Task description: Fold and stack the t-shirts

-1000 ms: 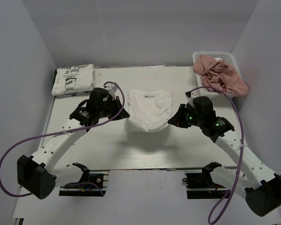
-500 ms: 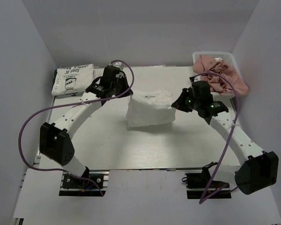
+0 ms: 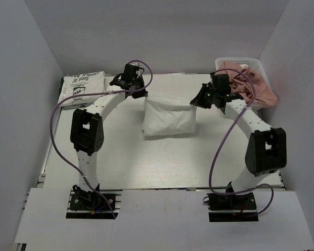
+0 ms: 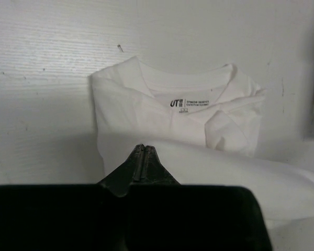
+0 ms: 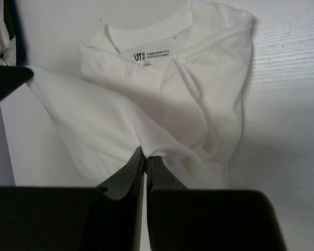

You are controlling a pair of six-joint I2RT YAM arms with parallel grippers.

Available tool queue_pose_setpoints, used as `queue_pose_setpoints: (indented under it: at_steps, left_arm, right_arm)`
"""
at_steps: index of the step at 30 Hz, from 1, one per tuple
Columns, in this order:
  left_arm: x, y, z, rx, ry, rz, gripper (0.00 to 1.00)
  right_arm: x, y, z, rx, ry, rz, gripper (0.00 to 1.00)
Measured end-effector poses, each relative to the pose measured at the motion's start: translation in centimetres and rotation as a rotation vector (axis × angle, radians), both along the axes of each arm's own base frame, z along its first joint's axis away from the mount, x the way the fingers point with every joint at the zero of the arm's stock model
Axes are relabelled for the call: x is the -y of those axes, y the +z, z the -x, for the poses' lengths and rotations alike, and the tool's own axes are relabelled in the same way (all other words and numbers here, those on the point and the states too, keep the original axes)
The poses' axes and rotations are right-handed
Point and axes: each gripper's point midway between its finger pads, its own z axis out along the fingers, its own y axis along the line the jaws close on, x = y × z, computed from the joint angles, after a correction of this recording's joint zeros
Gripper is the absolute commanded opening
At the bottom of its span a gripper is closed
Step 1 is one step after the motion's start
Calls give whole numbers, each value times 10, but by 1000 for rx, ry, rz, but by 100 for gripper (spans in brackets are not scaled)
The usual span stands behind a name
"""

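A plain white t-shirt lies mid-table, its hem lifted and carried over toward the collar. My left gripper is shut on the hem's left corner; in the left wrist view the gripper pinches cloth below the collar label. My right gripper is shut on the hem's right corner; the right wrist view shows the gripper gripping a fold of the shirt. A folded white t-shirt with a black line-drawing and lettering lies at the far left. The cartoon-print shirt is in view.
A white basket at the far right corner holds crumpled pink cloth. Grey walls close in the table on three sides. Purple cables loop from both arms.
Both grippers moved away from me toward the far edge, pulling the shirt's hem up and over toward the collar. The arms are now stretched far out.
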Motion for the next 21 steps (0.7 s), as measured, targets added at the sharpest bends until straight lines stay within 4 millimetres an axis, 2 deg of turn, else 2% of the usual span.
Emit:
queue_pose_setpoints:
  at_steps: [5, 9, 10, 11, 12, 13, 15, 17, 19, 21]
  left_arm:
    - [2, -29, -30, -3, -6, -5, 0]
    - [8, -46, -54, 19, -15, -11, 0]
    - [11, -50, -60, 31, -18, -10, 15]
    - [13, -55, -66, 40, -24, -13, 41]
    - [15, -60, -71, 47, -32, -16, 75]
    - [17, -63, -76, 56, -36, -17, 99]
    - [20, -70, -85, 64, -37, -18, 100]
    - [21, -68, -92, 80, -35, -18, 100]
    - [21, -66, -94, 90, -36, -18, 100]
    - [21, -56, -94, 106, -35, -13, 100]
  right_arm:
    - [-1, -32, -47, -57, -12, -4, 0]
    - [3, -64, -67, -120, -41, 0, 0]
    - [5, -72, -73, -132, -49, -1, 8]
    - [6, -80, -78, -142, -57, 2, 23]
    - [7, -85, -83, -147, -63, -1, 59]
    - [8, -92, -89, -148, -68, -1, 90]
    - [8, -98, -101, -138, -55, -2, 91]
    - [5, -93, -118, -104, -29, -10, 91]
    - [1, -78, -133, -49, -4, -12, 91]
    - [-2, -57, -138, 6, 19, -17, 91]
